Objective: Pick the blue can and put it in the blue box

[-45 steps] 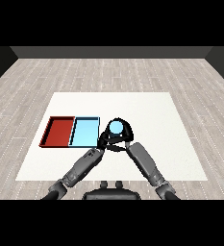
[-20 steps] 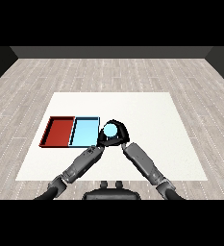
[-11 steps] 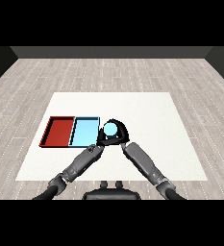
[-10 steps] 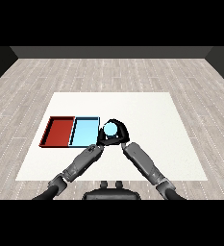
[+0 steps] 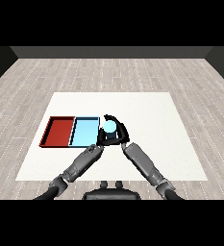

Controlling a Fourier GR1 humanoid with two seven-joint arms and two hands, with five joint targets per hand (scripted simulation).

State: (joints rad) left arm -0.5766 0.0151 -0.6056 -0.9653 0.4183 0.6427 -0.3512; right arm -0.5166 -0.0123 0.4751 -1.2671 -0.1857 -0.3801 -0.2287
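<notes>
The blue can (image 5: 109, 127) is upright just off the right edge of the light blue tray (image 5: 83, 132), near the table's middle. My right hand (image 5: 121, 133) is curled round the can, its fingers arching over the can's far side. My left hand (image 5: 102, 141) is raised close under the can on its near left side, and its black shape merges with the right hand. The red tray (image 5: 59, 130) lies directly left of the blue tray, and nothing shows inside either one.
The white table (image 5: 152, 110) spreads wide to the right and behind the hands. Both forearms come in from the lower corners and meet at the can, crossing the table's front part.
The can and my right hand have shifted a little to the left, toward the blue tray. My left forearm has risen and come in closer to the can.
</notes>
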